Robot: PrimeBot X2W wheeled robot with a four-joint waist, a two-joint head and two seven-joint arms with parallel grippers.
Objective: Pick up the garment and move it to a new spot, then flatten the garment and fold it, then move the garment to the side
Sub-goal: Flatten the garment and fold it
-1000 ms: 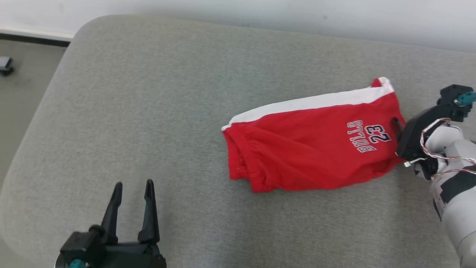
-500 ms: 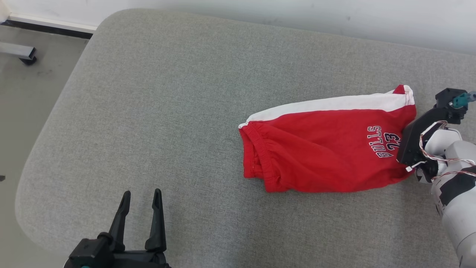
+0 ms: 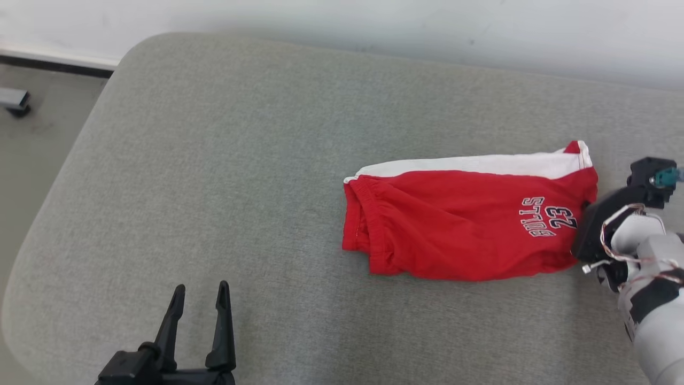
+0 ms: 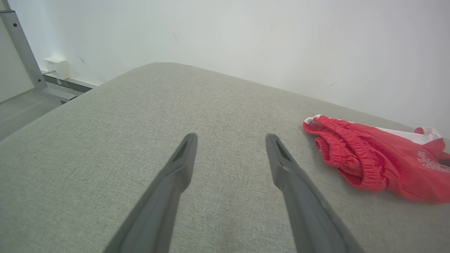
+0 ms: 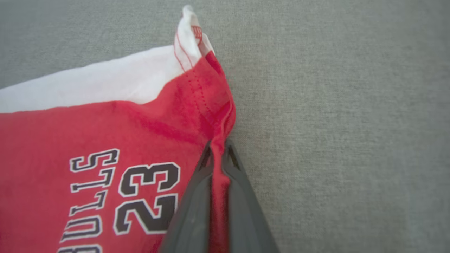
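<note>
Head view: red shorts (image 3: 465, 224) lie flat on grey cushion (image 3: 224, 160), right of centre, long axis running left-right. White stripe (image 3: 470, 164) along the far edge, "BULLS 23" print (image 3: 548, 216) near the right end, waistband (image 3: 363, 224) at the left end. Right gripper (image 3: 587, 207) sits at the shorts' right end, touching the cloth. Its tips are hidden here, so the grip can't be read from this angle. Left gripper (image 3: 202, 287) at lower left over bare cushion, well apart from the shorts, fingers spread, nothing between them. White wall (image 3: 374, 21) behind, floor (image 3: 32, 133) past the cushion's left edge.

Left wrist view: left gripper (image 4: 230, 138) with both fingers wide apart above bare cushion (image 4: 105, 140), empty. Shorts (image 4: 379, 161) off to the right, seen low from the waistband end: the gathered elastic (image 4: 348, 158) and the bunched layers of the opening read clearly from here. Also a pale wall box (image 4: 58, 66) and a metal post (image 4: 21, 45) at far left.

Right wrist view: close-up of the grip. Right gripper (image 5: 218, 147) has its fingers pressed together on a pinched fold of the shorts' (image 5: 70, 133) red hem, cloth running down between the two fingers. Stitching on the hem and the corner of the white stripe (image 5: 88, 84) show sharp, print (image 5: 123, 193) large at lower left. Bare cushion (image 5: 334, 105) to the right.
</note>
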